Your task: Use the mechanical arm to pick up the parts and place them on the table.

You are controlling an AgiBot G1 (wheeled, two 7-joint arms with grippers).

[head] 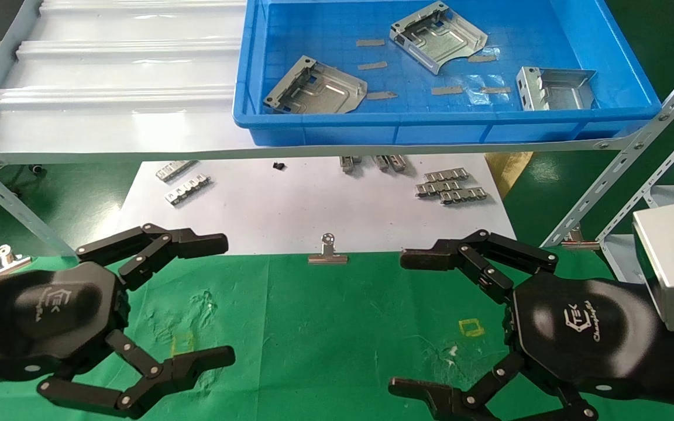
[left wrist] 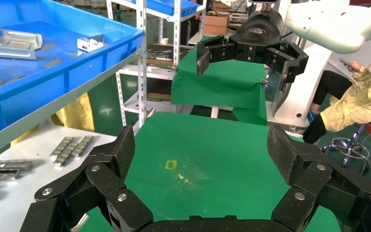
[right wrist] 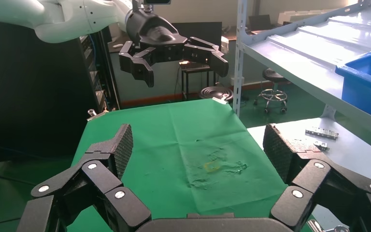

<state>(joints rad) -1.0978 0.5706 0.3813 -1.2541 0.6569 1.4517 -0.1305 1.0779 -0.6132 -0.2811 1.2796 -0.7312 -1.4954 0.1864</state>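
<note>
Three shiny silver parts lie in a blue bin on the shelf: one at the bin's left (head: 315, 88), one at the back middle (head: 437, 36), one at the right (head: 554, 88). All three parts also show in the left wrist view (left wrist: 9, 42). My left gripper (head: 223, 299) (left wrist: 203, 154) is open and empty above the green table (head: 325, 327), at its left. My right gripper (head: 402, 321) (right wrist: 198, 145) is open and empty above the table's right side. Both are well short of the bin. Yellow square marks (head: 471, 327) (head: 182, 342) lie between them.
The blue bin (head: 407, 126) sits on a pale grey ribbed shelf (head: 120, 76) above a white sheet (head: 290, 204). On the sheet are toothed strips (head: 448, 187) (head: 188, 190) and, at its front edge, a binder clip (head: 328, 254). Slanted shelf struts (head: 623, 175) stand at the right.
</note>
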